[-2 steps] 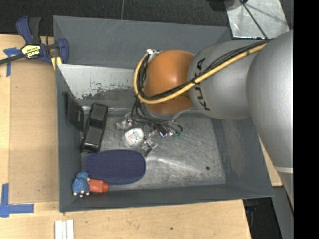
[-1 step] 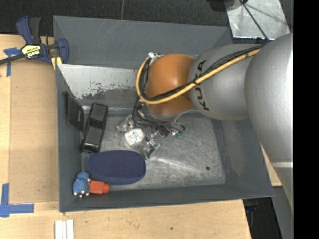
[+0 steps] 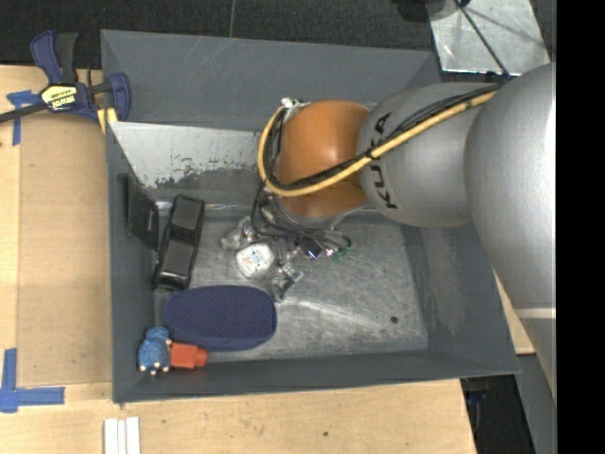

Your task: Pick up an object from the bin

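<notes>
The silver arm (image 3: 473,140) reaches into the grey metal bin (image 3: 284,64) from the right, and its orange cover (image 3: 317,154), crossed by a yellow cable (image 3: 416,129), hangs over the middle of the bin floor. Below that cover the pincer (image 3: 281,258) is low over the floor, its metal parts half hidden under the wrist; whether it is wide or narrow cannot be told, and nothing can be seen gripped in it. A small round white thing (image 3: 253,260) with a bluish mark on top lies on the floor near the bin's middle, right at the pincer's left side, so close that touching or a slight gap cannot be told apart. To the left of it a black stapler-like device (image 3: 180,239) lies lengthwise, and a thin black flat piece (image 3: 142,220) lies just beside that, against the bin's left wall. A dark blue oval pouch (image 3: 222,317) lies flat near the front wall, below the pincer and apart from it. A small blue and orange toy (image 3: 168,352) sits in the front left corner, touching the pouch's lower left edge.
</notes>
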Available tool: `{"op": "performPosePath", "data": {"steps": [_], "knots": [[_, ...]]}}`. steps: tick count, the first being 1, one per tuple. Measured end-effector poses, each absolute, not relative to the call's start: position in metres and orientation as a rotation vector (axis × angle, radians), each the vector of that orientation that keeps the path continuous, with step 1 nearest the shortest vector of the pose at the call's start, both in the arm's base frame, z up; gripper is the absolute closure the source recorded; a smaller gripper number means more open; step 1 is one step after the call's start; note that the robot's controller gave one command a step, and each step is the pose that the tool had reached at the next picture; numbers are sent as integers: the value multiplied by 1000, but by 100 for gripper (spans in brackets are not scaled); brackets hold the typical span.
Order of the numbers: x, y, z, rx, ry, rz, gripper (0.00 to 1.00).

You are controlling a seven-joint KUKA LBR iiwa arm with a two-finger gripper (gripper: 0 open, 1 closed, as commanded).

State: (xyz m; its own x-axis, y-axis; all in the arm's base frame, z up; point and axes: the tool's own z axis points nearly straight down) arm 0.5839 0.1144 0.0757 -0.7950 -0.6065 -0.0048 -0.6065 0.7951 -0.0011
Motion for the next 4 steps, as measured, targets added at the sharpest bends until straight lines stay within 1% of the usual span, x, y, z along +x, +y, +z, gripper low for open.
{"op": "performPosePath", "data": {"steps": [1, 2, 3, 4], "knots": [[587, 116, 79, -1000, 2960, 1, 100], [589, 116, 123, -1001, 2968, -2, 100], [591, 116, 144, -1000, 2971, -2, 100], [593, 117, 204, -995, 2969, -3, 100]]}}
